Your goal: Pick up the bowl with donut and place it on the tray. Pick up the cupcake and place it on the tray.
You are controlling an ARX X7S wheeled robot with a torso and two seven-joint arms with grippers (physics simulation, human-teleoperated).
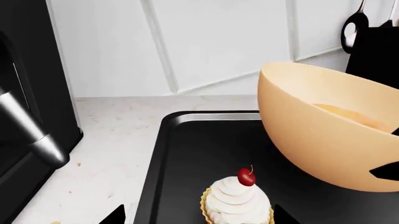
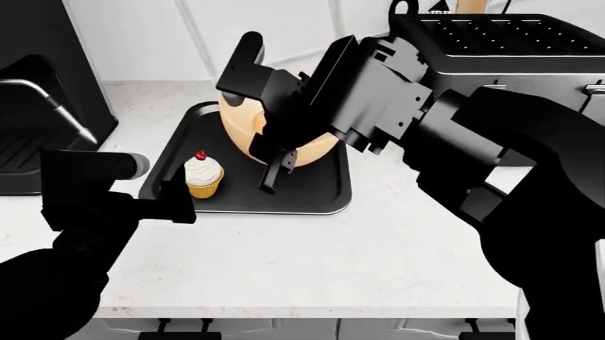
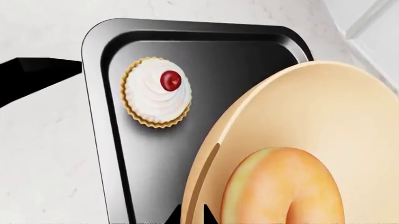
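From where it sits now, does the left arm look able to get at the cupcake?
Probably yes. The cupcake stands upright on the tray, at the side nearest the left gripper, with nothing between them. The bowl, on which the right gripper sits, lies beyond the cupcake, not in the way.

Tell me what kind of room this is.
Most likely a kitchen counter: a pale speckled worktop, a black toaster against the wall, and a baking tray holding a cupcake and a bowl.
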